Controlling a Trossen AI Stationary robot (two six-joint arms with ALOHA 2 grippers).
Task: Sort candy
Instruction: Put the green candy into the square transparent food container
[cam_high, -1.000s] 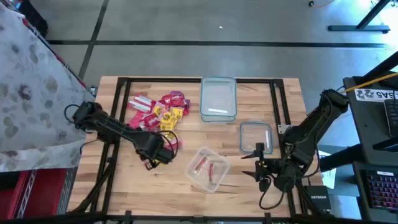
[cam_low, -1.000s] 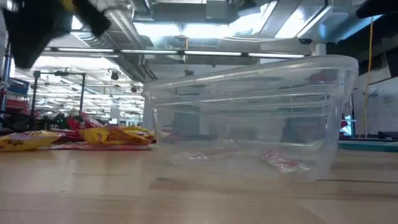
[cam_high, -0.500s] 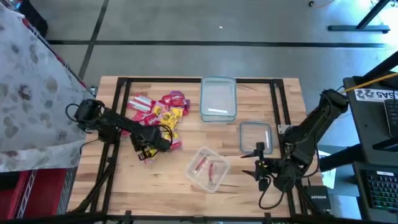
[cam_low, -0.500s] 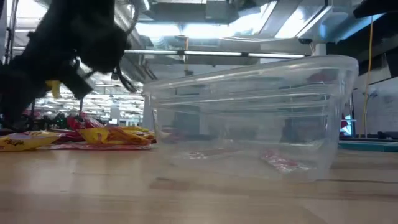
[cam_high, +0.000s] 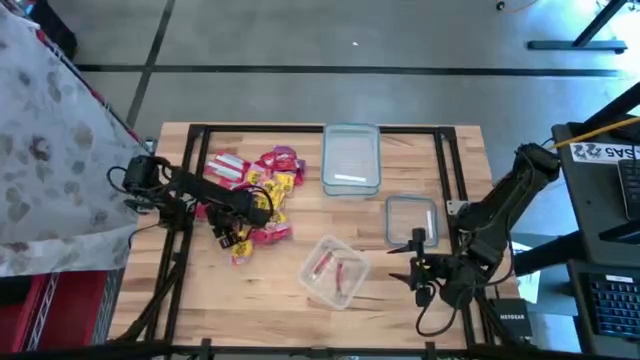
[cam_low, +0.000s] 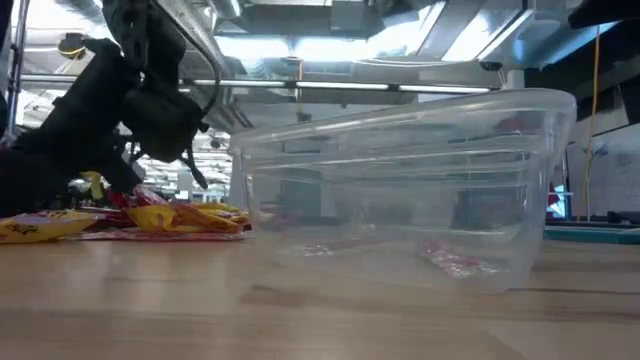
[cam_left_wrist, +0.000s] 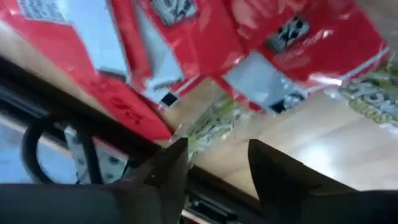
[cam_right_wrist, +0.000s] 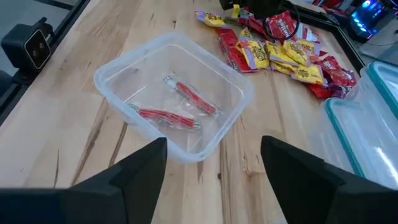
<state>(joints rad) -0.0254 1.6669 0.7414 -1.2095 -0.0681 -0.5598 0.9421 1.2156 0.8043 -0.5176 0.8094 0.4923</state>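
The left arm is still at the pile of candy (cam_high: 255, 180) at the back-left, so my read is it's going for the next piece to sort. A second ago its claw was a bit higher up; now the left claw (cam_high: 235, 238) sits right at the near edge of the pile, low over the wood.

In the left wrist view the fingers (cam_left_wrist: 168, 171) are spread with a clear gap, nothing pinched between them. A greenish-yellow packet (cam_left_wrist: 208, 124) lies just ahead of that gap, partly tucked under the red packets (cam_left_wrist: 249, 43), and it doesn't look like the tips touch it yet. I'd guess that yellow one is the target, but it's close enough to the reds that grabbing two at once seems possible.

The small clear tub (cam_high: 332, 270) near the front-middle already has two red packets (cam_right_wrist: 180, 106) in it, so the red sorting has started. The larger tub (cam_high: 351, 158) at the back and the lid (cam_high: 412, 220) lying beside it look like they've got no candy in them.

The right claw (cam_high: 417, 272) is parked at the front-right, fingers wide apart, holding nothing and looking at the small tub. It hasn't budged.
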